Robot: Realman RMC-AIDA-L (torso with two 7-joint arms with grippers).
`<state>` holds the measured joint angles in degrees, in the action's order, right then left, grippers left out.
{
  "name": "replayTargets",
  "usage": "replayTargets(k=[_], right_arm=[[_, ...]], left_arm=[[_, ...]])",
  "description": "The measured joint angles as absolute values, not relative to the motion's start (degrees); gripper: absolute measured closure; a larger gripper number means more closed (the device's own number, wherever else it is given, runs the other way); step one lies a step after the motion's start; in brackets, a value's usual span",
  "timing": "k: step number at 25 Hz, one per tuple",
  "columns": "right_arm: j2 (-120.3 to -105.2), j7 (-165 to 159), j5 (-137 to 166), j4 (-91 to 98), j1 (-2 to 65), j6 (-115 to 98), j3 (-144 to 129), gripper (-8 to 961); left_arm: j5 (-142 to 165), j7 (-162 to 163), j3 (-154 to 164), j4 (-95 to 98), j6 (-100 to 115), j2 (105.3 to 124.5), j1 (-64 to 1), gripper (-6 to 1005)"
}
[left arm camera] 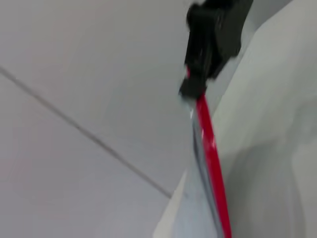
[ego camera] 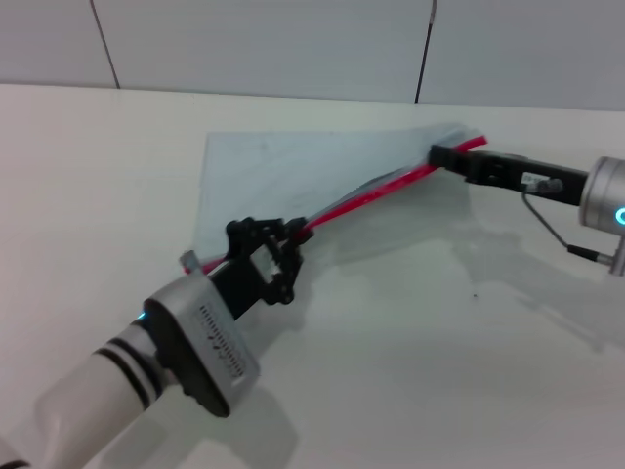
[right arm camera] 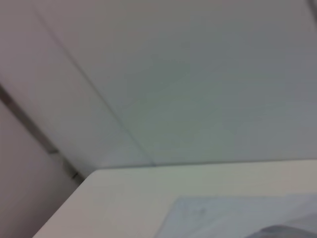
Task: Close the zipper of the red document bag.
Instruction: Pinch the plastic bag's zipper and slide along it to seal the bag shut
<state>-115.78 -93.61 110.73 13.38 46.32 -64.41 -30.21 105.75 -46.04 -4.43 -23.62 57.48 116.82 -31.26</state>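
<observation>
Zipper (ego camera: pixel 376 193) is what I am watching first: it is showing as a thin red strip stretched between my two grippers, lifted a little off the white table (ego camera: pixel 439 371). My left gripper (ego camera: pixel 278 249) is sitting at the near-left stretch of that strip, its black fingers clenched around the red edge. My right gripper (ego camera: pixel 447 156) is reaching in from the right and is pinching the far-right end of the strip, jaws clamped on it; in the left wrist view it (left arm camera: pixel 210 42) is appearing as a dark block at the far end of the red line (left arm camera: pixel 213 158). Behind the strip, the red document bag (ego camera: pixel 293 166) is lying as a pale translucent sheet toward the far side of the table, below the grey tiled wall (ego camera: pixel 293 44). The right wrist view is giving me only wall, the table edge and a corner of the bag (right arm camera: pixel 237 218).
</observation>
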Motion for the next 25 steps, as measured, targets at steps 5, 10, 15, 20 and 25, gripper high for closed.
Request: replayTargets(k=[5, 10, 15, 20, 25], right_arm=[[-115.74, -93.8, 110.7, 15.0, 44.7, -64.4, -27.9, 928], [-115.59, -93.8, 110.7, 16.2, 43.4, -64.1, -26.1, 927], [-115.59, -93.7, 110.7, 16.5, 42.7, -63.9, -25.2, 927], [-115.57, -93.5, 110.9, 16.5, 42.7, -63.9, -24.9, 927], [-115.65, -92.8, 110.7, 17.6, 42.5, -64.1, -24.6, 926]], left_arm=[[101.6, -45.6, -4.3, -23.1, 57.5, 116.75, -28.5, 908], [96.7, -45.6, -4.1, -22.8, 57.5, 116.58, -27.2, 907], [95.7, -45.5, -4.2, -22.5, 57.5, 116.63, -27.1, 905], [94.3, -44.4, -4.6, -22.4, 58.0, 116.62, -27.1, 904], [92.5, -39.8, -4.7, -22.0, 60.6, 116.57, -27.5, 902]])
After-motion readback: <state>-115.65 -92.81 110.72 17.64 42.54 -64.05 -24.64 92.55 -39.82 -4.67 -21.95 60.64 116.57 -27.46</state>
